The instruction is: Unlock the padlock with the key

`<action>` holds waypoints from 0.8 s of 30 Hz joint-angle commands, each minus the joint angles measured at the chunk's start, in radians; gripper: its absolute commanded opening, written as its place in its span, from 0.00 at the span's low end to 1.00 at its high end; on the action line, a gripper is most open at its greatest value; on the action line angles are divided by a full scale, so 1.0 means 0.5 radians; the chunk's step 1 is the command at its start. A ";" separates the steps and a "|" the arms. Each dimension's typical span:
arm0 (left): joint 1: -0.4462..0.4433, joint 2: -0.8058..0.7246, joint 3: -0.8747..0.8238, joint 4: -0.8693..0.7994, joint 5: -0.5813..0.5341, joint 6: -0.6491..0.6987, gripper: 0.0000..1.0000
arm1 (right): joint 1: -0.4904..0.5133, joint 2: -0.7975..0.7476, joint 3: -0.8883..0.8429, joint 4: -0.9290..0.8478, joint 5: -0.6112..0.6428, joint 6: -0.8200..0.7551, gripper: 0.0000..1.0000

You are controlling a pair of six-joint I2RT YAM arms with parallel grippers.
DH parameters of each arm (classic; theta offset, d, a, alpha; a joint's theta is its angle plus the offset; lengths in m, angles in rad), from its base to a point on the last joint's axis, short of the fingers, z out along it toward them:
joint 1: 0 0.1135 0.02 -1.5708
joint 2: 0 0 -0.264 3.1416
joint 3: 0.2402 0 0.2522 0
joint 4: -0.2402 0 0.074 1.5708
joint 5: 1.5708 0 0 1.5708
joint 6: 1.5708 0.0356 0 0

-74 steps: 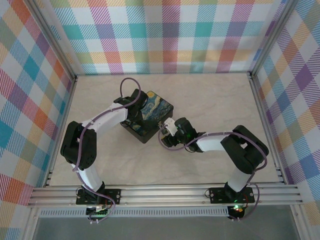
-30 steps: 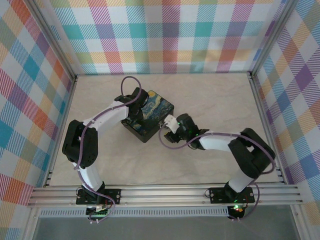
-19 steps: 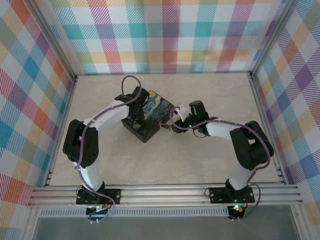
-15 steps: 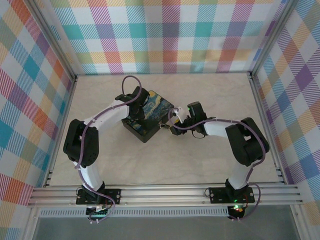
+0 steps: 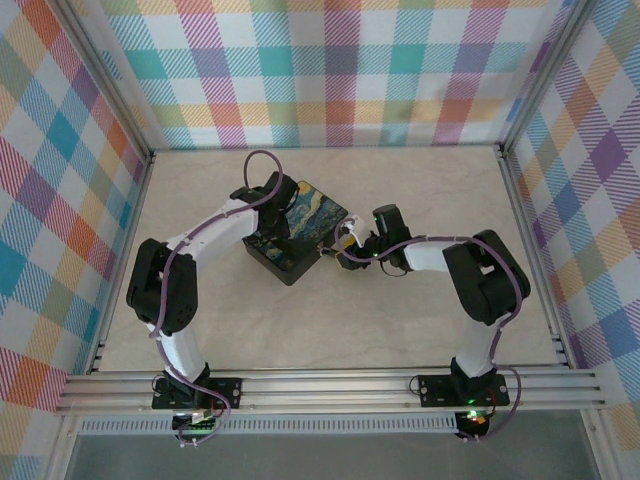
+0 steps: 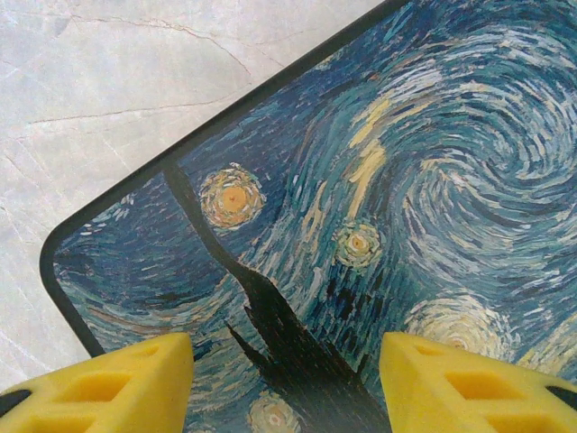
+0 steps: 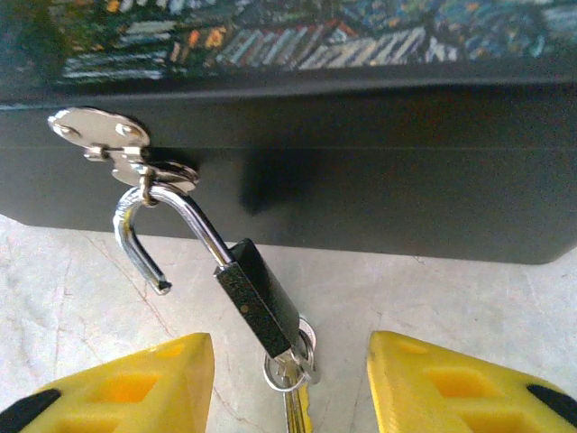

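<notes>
1. Where the pale marbled desk [image 5: 400,310] spreads between the plaid walls in the top view, both arms reach toward the middle of the frame: the left arm [image 5: 205,240] from the lower left, the right arm [image 5: 440,262] from the lower right.
2. Just left of centre in that view sits a black box [image 5: 300,235] with a swirling blue-and-yellow night-sky lid, turned at an angle to the desk's edges.
3. Over the lid hangs the left claw [image 6: 287,379]. Its yellow fingers [image 6: 117,383] stand well apart at the bottom of the left wrist view, with nothing gripped and only the painted lid between them.
4. At the box's right-hand side is the right claw [image 7: 288,388], low over the desk and facing the black side wall. Its yellow fingers [image 7: 460,388] are parted and closed on nothing, with a gap on either side of the lock.
5. On that wall, in the upper left of the right wrist view, is a small silver hasp [image 7: 108,140].
6. From the hasp hangs the padlock [image 7: 257,293]. Its shackle is hooked through the hasp's loop, one end is free of the dark body, and the body slants down toward the bottom centre.
7. Against the body's lower end, between the fingers, sits the key [image 7: 293,410] with a small ring. Whether a finger touches it I cannot tell.
</notes>
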 commanded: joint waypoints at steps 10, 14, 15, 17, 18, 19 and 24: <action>-0.019 0.016 0.031 -0.026 0.037 0.009 0.56 | 0.079 0.114 0.111 0.078 0.142 0.088 0.46; -0.019 0.012 0.022 -0.016 0.040 0.010 0.56 | 0.097 0.138 0.140 0.083 0.189 0.126 0.45; -0.019 0.012 0.019 -0.016 0.044 0.012 0.56 | 0.103 0.143 0.147 0.086 0.195 0.134 0.45; -0.019 0.012 0.013 -0.011 0.044 0.012 0.56 | 0.119 0.153 0.160 0.079 0.188 0.128 0.45; -0.019 0.014 0.010 -0.008 0.048 0.013 0.56 | 0.127 0.160 0.164 0.075 0.187 0.123 0.45; -0.018 0.013 0.008 -0.005 0.049 0.011 0.56 | 0.135 0.165 0.167 0.080 0.182 0.116 0.45; -0.013 0.012 0.002 0.000 0.054 0.016 0.56 | 0.171 0.144 0.110 0.166 0.131 0.087 0.40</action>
